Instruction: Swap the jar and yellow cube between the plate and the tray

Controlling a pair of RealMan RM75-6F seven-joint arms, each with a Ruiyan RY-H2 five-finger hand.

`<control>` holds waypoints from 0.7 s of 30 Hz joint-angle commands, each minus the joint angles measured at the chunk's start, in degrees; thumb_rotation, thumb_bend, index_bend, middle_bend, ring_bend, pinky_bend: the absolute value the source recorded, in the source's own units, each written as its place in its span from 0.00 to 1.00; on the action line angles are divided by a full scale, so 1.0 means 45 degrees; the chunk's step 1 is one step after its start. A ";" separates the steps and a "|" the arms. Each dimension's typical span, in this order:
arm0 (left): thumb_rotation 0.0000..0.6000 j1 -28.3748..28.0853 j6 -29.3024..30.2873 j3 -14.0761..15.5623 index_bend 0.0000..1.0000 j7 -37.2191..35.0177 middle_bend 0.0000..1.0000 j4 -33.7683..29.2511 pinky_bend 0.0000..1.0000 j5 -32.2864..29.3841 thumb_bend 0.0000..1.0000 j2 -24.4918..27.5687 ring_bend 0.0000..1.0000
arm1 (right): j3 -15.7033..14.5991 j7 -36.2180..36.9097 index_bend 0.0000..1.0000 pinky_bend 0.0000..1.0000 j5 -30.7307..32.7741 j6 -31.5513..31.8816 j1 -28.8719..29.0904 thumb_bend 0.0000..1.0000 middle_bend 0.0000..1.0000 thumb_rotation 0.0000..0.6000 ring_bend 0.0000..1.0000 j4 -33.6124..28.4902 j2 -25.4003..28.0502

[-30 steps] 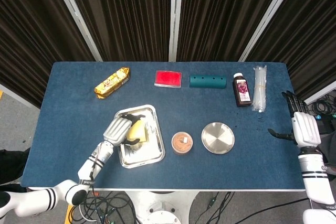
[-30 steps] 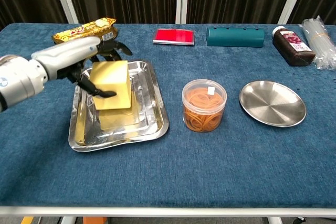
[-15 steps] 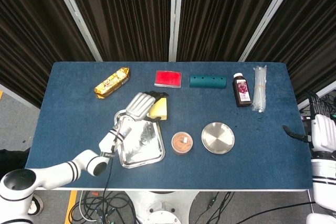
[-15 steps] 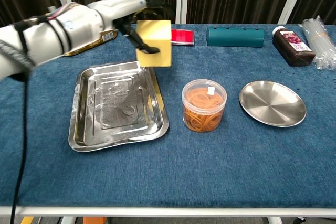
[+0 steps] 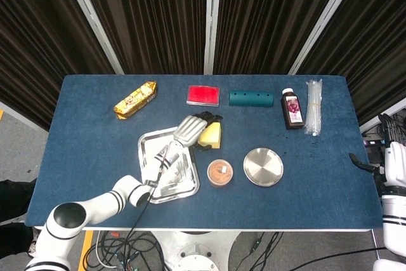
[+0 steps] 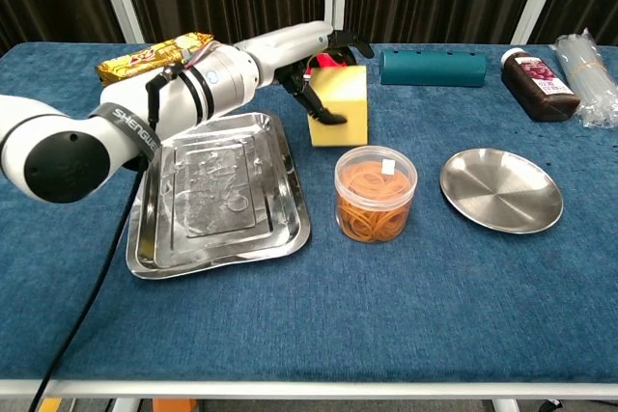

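Centrally, my left hand (image 6: 319, 65) grasps the yellow cube (image 6: 339, 106), its dark fingers (image 6: 311, 96) wrapped over the cube's top and left face. I see the cube just right of the tray (image 6: 290, 202) and just beyond the jar (image 6: 375, 193); whether it touches the cloth I cannot tell. The tray lies near left on the blue table (image 6: 406, 315). The jar, holding orange bands, stands upright between tray and plate (image 6: 501, 190), on the cloth and apart from both. The plate lies to the jar's right. My right hand (image 5: 394, 164) shows only in the head view, at the right edge off the table; whether it is clenched or released I cannot tell. Along the far edge, left to right, I see a gold packet (image 6: 154, 54), a red box (image 6: 321, 67), a teal case (image 6: 432, 68), a dark bottle (image 6: 534, 71) and a clear sleeve (image 6: 587, 65).
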 commanded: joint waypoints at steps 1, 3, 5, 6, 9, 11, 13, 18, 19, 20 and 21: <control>1.00 -0.0019 0.0284 0.0284 0.11 -0.0434 0.08 0.0532 0.19 0.0178 0.07 -0.0301 0.03 | 0.0043 -0.0013 0.00 0.02 -0.0008 -0.0028 0.0000 0.12 0.01 1.00 0.00 -0.0013 -0.0003; 1.00 0.0069 0.0529 0.0406 0.11 -0.0574 0.08 0.0606 0.18 0.0259 0.06 -0.0304 0.03 | 0.0073 -0.0024 0.00 0.02 -0.0045 -0.0036 -0.0007 0.12 0.01 1.00 0.00 -0.0049 0.0007; 1.00 0.0235 0.0854 0.0494 0.11 -0.0645 0.08 0.0353 0.18 0.0321 0.06 -0.0126 0.03 | 0.0110 -0.0026 0.00 0.02 -0.0086 -0.0001 -0.0027 0.12 0.01 1.00 0.00 -0.0077 0.0013; 1.00 0.0347 0.1074 0.0529 0.11 -0.0578 0.08 0.0142 0.18 0.0361 0.06 0.0031 0.03 | 0.0127 -0.0020 0.00 0.02 -0.0098 0.0017 -0.0039 0.12 0.01 1.00 0.00 -0.0087 0.0013; 1.00 0.1032 0.2177 0.0570 0.11 0.0086 0.08 -0.1146 0.18 0.0378 0.06 0.0866 0.03 | 0.0168 0.0024 0.00 0.02 -0.0099 0.0044 -0.0092 0.12 0.01 1.00 0.00 -0.0041 0.0013; 1.00 0.1783 0.2975 0.0583 0.11 0.0938 0.08 -0.2655 0.18 0.0186 0.06 0.1761 0.03 | 0.0179 0.0101 0.00 0.02 -0.0074 -0.0027 -0.0118 0.12 0.01 1.00 0.00 0.0047 0.0024; 1.00 0.2603 0.3687 0.0637 0.11 0.1952 0.08 -0.4313 0.18 -0.0154 0.06 0.2593 0.03 | 0.0191 0.0187 0.00 0.02 -0.0061 -0.0082 -0.0139 0.12 0.01 1.00 0.00 0.0143 0.0027; 1.00 0.4472 0.4621 0.1823 0.11 0.3562 0.11 -0.9034 0.18 -0.0452 0.06 0.4668 0.03 | 0.0220 0.0397 0.00 0.02 -0.0097 -0.0251 -0.0130 0.12 0.01 1.00 0.00 0.0384 -0.0039; 1.00 0.4589 0.4461 0.2104 0.11 0.3468 0.12 -0.9635 0.18 -0.0363 0.06 0.4942 0.03 | 0.0220 0.0427 0.00 0.02 -0.0131 -0.0271 -0.0121 0.12 0.01 1.00 0.00 0.0400 -0.0057; 1.00 0.4652 0.4109 0.2445 0.11 0.3115 0.12 -1.0364 0.19 -0.0216 0.06 0.5277 0.03 | 0.0213 0.0457 0.00 0.02 -0.0184 -0.0274 -0.0120 0.12 0.01 1.00 0.00 0.0408 -0.0085; 1.00 0.4646 0.3845 0.2653 0.12 0.2817 0.13 -1.0803 0.19 -0.0061 0.06 0.5488 0.03 | 0.0205 0.0469 0.00 0.02 -0.0216 -0.0264 -0.0126 0.12 0.01 1.00 0.00 0.0418 -0.0115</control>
